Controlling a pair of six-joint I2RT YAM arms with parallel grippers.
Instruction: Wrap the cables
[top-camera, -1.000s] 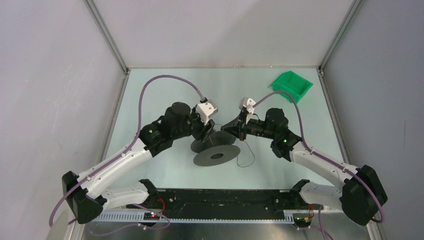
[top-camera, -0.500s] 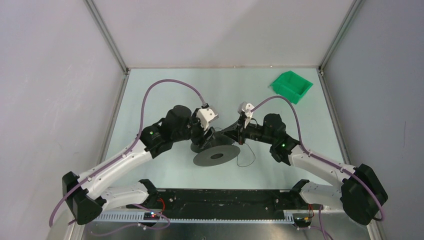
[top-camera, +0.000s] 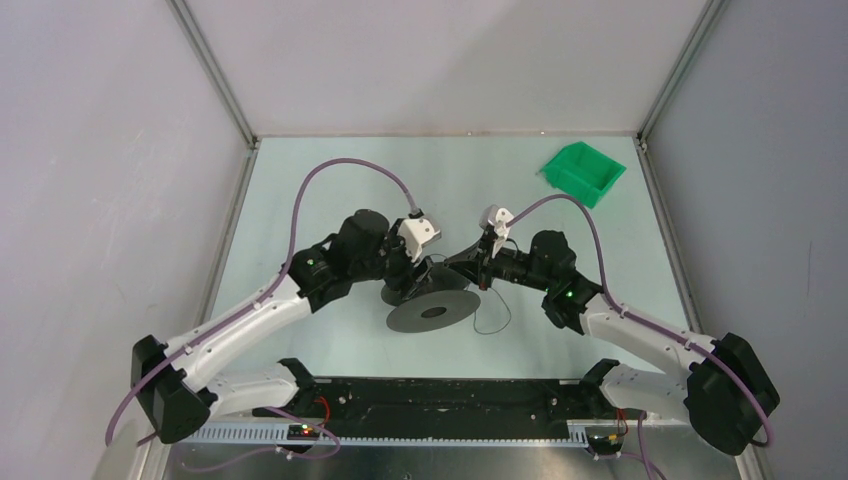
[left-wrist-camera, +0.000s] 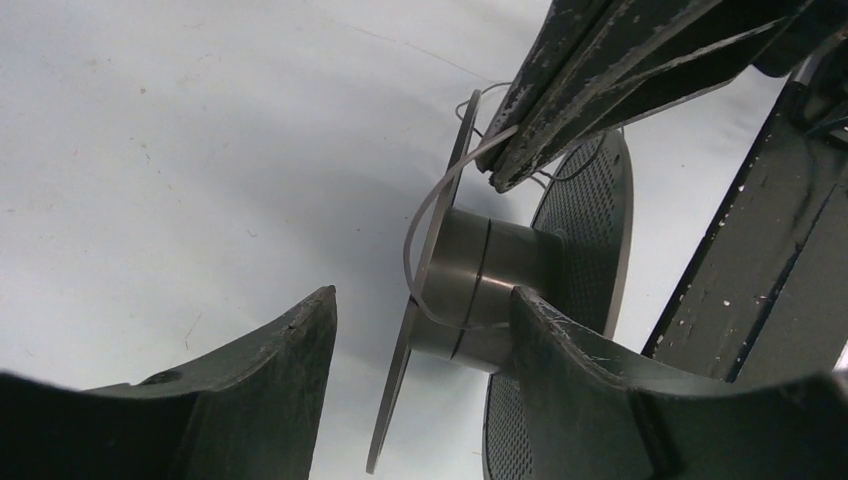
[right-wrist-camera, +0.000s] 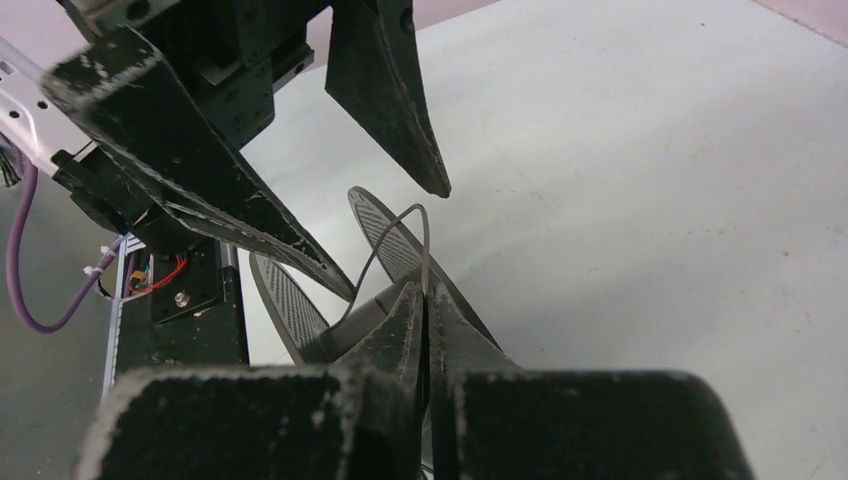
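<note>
Your right claw is clenched on the cable, which loops over the spool hub. Your left claw is released, straddling the tilted spool low over the counter.

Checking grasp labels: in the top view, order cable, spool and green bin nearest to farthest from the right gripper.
1. cable, pinched in the right gripper
2. spool, just to its left
3. green bin, far back right
</note>
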